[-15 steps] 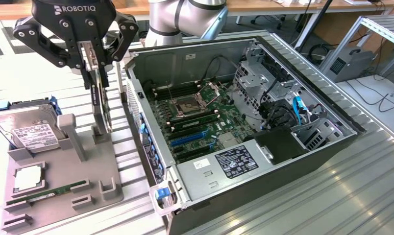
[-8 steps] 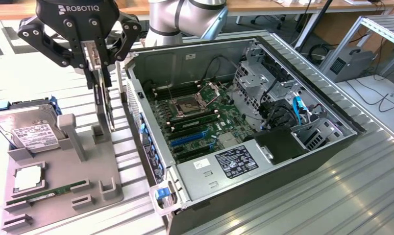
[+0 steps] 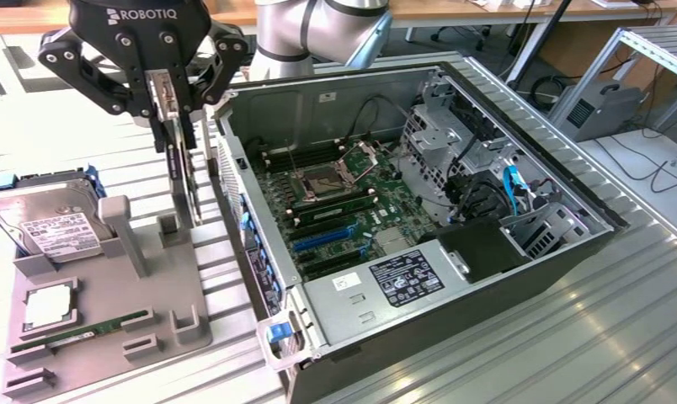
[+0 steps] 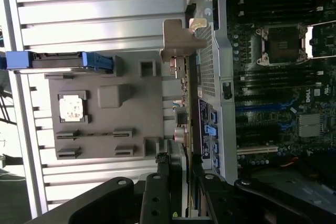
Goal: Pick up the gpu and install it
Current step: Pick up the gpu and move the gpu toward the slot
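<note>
Open black-and-silver computer case (image 3: 429, 345) lying on side, motherboard facing up. Grey moulded parts tray (image 3: 164, 295) just beside it, on exterior view's left. Black gripper (image 3: 173, 114) above tray, fingers pinching upper edge of thin dark gpu (image 3: 183, 181). Gpu hangs upright, long axis horizontal, outside case wall. Blue motherboard slots (image 3: 322, 240) lie toward exterior view's right.

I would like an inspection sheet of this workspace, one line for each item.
Surface: ribbed metal table.
Job's things: graphics card upright over the grey holder, beside the open computer case.
Clutter: hard drive, processor and memory stick on the holder.
Grippers: gripper shut on the graphics card's top.
Cables: blue cable inside the case; black cables on the floor.
Surroundings: metal rack, wooden desk.
</note>
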Available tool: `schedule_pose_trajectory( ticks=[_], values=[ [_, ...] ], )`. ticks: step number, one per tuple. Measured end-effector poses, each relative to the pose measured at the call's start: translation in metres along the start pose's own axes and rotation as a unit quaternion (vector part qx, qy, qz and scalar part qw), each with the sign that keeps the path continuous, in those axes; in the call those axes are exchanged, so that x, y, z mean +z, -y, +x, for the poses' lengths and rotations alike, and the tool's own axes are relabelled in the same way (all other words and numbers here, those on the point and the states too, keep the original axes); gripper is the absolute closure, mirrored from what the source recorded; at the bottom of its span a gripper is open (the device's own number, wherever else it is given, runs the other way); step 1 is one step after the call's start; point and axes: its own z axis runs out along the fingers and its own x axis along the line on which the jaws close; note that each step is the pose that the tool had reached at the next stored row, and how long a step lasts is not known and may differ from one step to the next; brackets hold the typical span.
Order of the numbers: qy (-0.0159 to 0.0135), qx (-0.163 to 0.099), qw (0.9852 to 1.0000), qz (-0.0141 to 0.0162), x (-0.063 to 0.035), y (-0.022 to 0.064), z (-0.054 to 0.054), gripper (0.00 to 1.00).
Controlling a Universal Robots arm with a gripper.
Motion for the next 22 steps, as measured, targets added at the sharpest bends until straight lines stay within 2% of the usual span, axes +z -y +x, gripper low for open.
schedule_pose_trajectory(
  ticks=[22],
  values=[
    [0.0001, 0.000, 1.0000, 0.0016, 0.0003, -0.0013, -0.012, 0.73]
  ],
)
